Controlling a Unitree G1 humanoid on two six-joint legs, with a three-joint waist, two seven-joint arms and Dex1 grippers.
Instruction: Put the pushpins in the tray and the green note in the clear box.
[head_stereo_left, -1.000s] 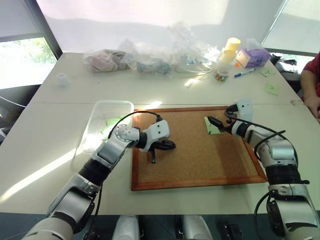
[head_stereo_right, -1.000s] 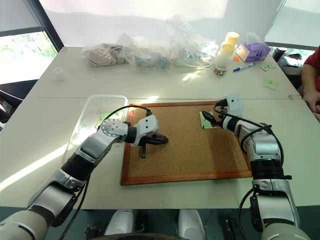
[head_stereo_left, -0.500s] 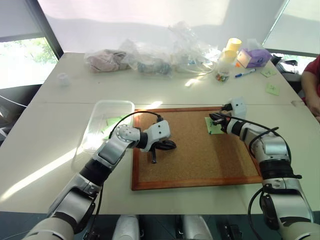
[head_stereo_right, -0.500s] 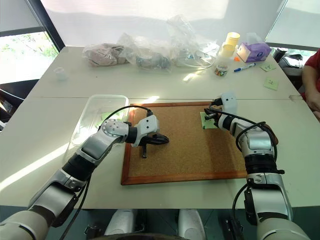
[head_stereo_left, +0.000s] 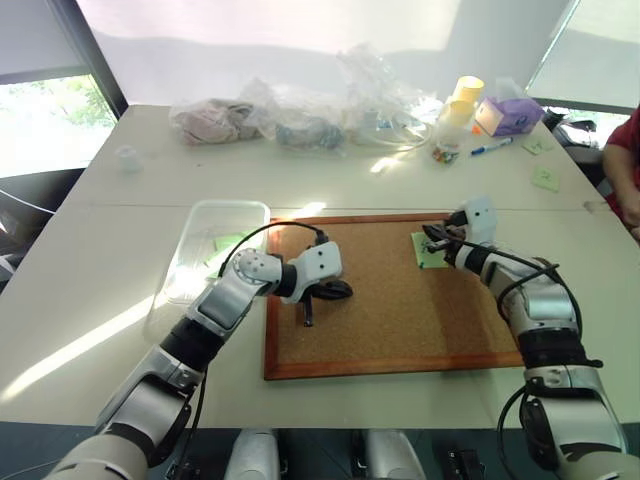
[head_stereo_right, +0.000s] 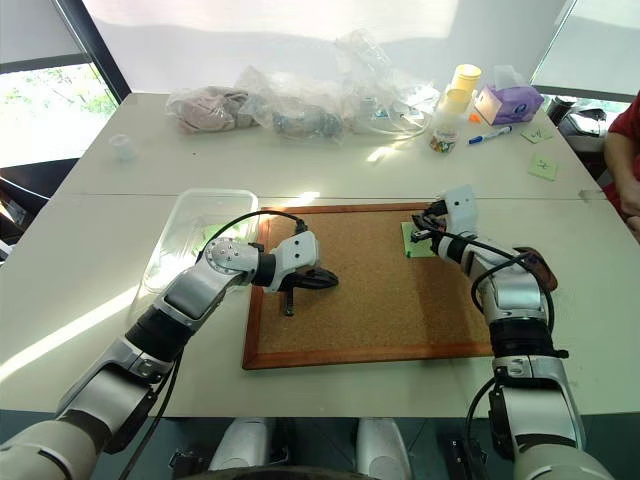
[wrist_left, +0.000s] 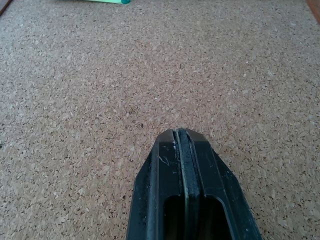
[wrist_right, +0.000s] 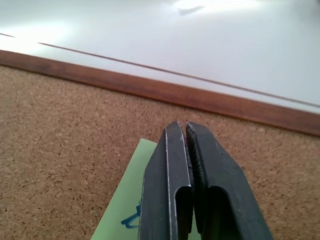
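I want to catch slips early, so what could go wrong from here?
1. The right pincer is shut above the green note, showing a sliver of red; if that is a pin, it may slip out.
2. With the pin out, the note could shift on the corkboard.
3. The clear box lies left of the board.

Arms: silver-grey segmented shells, black joints, white wrist housings, external black cables. Each gripper: 2 black fingers (wrist_left: 186, 200), ribbed inner faces.

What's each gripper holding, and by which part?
Left gripper: shut, nothing held, above the corkboard. Right gripper: shut over the green note; a red sliver between its fingertips may be a pushpin's head, but that cannot be told.
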